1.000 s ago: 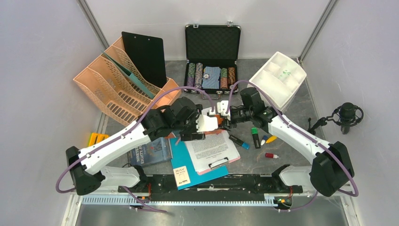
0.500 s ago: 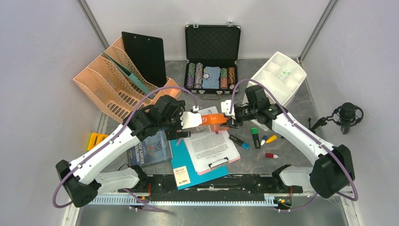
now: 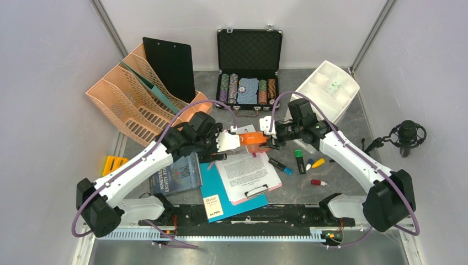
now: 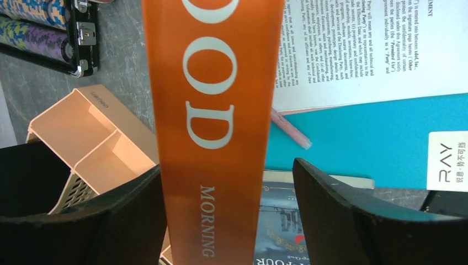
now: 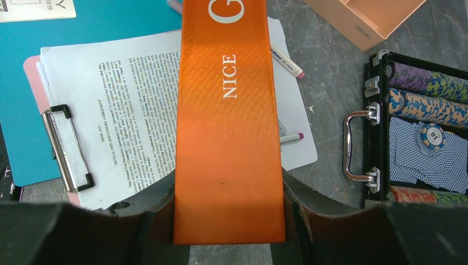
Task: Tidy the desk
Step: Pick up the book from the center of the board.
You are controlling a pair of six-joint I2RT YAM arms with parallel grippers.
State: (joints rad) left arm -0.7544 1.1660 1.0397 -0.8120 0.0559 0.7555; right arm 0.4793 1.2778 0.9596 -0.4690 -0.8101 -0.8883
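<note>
An orange book with white lettering hangs level above the desk, spanning between my two grippers. My right gripper is shut on its right end; in the right wrist view both fingers press the book at the gripper. My left gripper straddles the other end. In the left wrist view the book leans against the left finger, and a gap separates it from the right finger, so this gripper is open.
Under the book lie a pink clipboard with a printed sheet, a teal folder and a dark book. Markers lie to the right. A peach file rack, a black chip case and a white divided tray stand behind.
My left gripper has drawn back to the left along the orange book, uncovering its middle, then edged in again. My right gripper keeps its hold and has shifted slightly up and right.
</note>
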